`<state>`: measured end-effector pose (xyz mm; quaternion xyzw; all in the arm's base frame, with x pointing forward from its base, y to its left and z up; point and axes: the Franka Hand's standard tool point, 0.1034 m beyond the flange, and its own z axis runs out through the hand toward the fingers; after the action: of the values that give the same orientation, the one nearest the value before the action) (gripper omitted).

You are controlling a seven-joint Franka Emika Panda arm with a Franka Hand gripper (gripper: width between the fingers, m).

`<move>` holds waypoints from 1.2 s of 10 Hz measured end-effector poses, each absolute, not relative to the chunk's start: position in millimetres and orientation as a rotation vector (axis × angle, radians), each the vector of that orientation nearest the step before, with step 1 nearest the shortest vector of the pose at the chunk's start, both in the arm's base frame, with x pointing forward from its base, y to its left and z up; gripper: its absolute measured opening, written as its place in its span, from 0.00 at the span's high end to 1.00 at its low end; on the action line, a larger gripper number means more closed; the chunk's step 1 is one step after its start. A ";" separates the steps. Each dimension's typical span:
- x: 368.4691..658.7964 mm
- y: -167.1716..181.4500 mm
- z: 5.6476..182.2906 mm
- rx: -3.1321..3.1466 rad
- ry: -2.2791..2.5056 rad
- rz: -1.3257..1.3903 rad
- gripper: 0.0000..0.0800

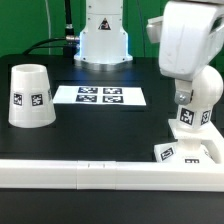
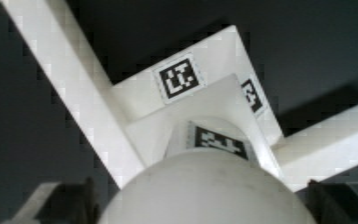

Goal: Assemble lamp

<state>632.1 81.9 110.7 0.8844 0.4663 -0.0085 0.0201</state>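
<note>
My gripper (image 1: pixel 196 95) is shut on the bulb (image 1: pixel 190 116), gripping its round head with the tagged stem pointing down. The stem's end is right at the flat square base (image 1: pixel 190 153), which lies against the rail at the exterior view's right; I cannot tell whether they touch. In the wrist view the bulb's head (image 2: pixel 194 185) fills the space between my dark fingers (image 2: pixel 55 203), and its stem reaches to the tagged base (image 2: pixel 185 78). The tapered shade (image 1: pixel 30 96) stands alone, wide end down, at the exterior view's left.
The marker board (image 1: pixel 100 96) lies flat in the middle of the table. A long white rail (image 1: pixel 90 175) runs along the front edge and also shows in the wrist view (image 2: pixel 60 80). The robot's white pedestal (image 1: pixel 103 40) stands at the back.
</note>
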 end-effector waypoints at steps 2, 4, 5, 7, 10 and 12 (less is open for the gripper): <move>632.1 82.5 111.1 2.815 1.299 -0.022 0.28; 631.4 82.3 111.2 2.951 1.014 -0.016 0.28; 631.7 82.3 111.6 3.004 0.889 -0.009 0.28; 633.6 82.1 113.3 3.115 0.499 0.011 0.28; 633.5 84.3 113.5 3.156 0.075 0.005 0.28; 632.9 91.5 112.3 3.153 -0.012 0.009 0.28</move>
<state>632.9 91.5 112.3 1.0000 -0.0037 0.0027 -0.0057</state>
